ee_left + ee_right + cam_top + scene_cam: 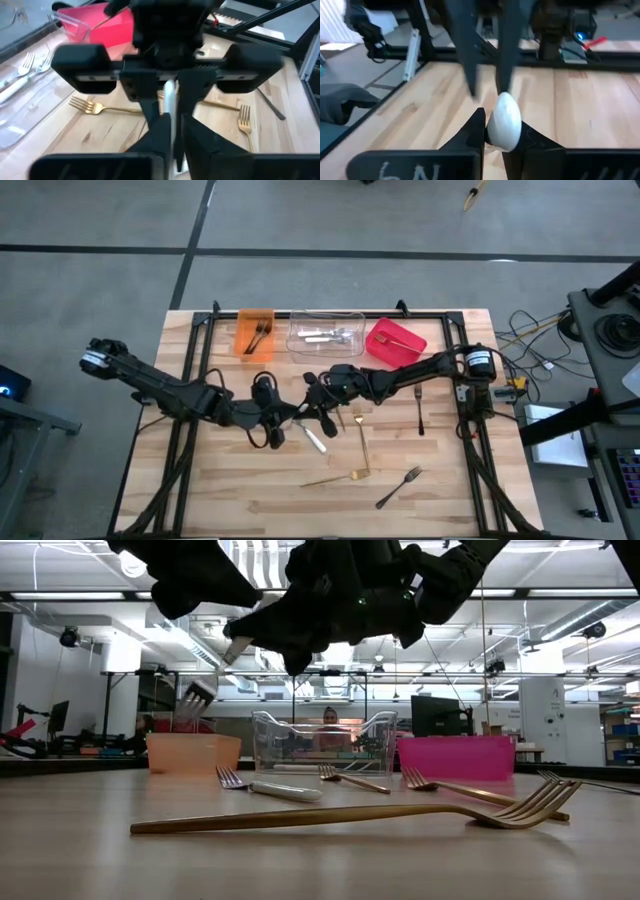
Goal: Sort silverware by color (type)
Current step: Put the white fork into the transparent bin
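Observation:
A fork with a white handle (200, 690) hangs above the table's middle, and both grippers are shut on it. My left gripper (283, 420) reaches in from the left and my right gripper (310, 408) from the right, meeting nose to nose. More silverware lies on the table: a white-handled fork (315, 440), gold pieces (362, 445) (335, 478) and dark forks (398, 487) (419, 408). Along the far edge, the orange bin (254, 332) holds dark forks, the clear bin (326, 335) silver ones and the red bin (396, 342) a gold one. My left gripper (172, 120) pinches the fork's slim handle (171, 100) between its two fingers, slanting down from the table's left, along the handle. The tines (198, 692) stick out low toward the left, clear of the table. My right gripper (504, 131) pinches the handle's rounded white end (505, 117) between its fingertips, coming about level from the table's right. The fork runs on from there into the left gripper's fingers (507, 50).
The three bins stand in a row at the far edge. Loose forks lie under and to the right of the grippers and toward the near edge. The table's left part (200, 480) is bare wood.

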Controlling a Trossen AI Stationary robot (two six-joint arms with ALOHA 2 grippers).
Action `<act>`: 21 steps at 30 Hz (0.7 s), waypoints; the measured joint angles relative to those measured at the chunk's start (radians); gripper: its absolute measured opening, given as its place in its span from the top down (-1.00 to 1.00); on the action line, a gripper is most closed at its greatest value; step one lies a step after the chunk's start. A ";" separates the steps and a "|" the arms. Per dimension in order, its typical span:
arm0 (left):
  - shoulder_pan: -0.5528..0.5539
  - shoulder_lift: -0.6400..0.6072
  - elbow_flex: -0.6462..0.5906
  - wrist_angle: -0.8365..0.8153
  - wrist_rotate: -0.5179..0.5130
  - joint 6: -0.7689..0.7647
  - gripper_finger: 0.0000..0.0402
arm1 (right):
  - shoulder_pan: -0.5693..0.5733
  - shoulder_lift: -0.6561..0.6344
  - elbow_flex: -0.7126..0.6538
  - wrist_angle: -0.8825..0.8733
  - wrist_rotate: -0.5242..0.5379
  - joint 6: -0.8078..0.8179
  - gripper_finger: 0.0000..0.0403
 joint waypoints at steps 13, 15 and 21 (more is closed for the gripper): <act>0.003 -0.133 0.000 -0.026 -0.056 0.347 0.35 | 0.000 -0.076 0.125 -0.532 0.348 -0.049 0.88; 0.003 -0.162 0.000 -0.026 -0.113 0.424 0.34 | 0.000 -0.085 0.167 -0.626 0.401 -0.053 0.88; 0.007 -0.246 -0.032 -0.022 -0.220 0.612 0.34 | 0.005 -0.103 0.329 -0.954 0.554 -0.031 0.88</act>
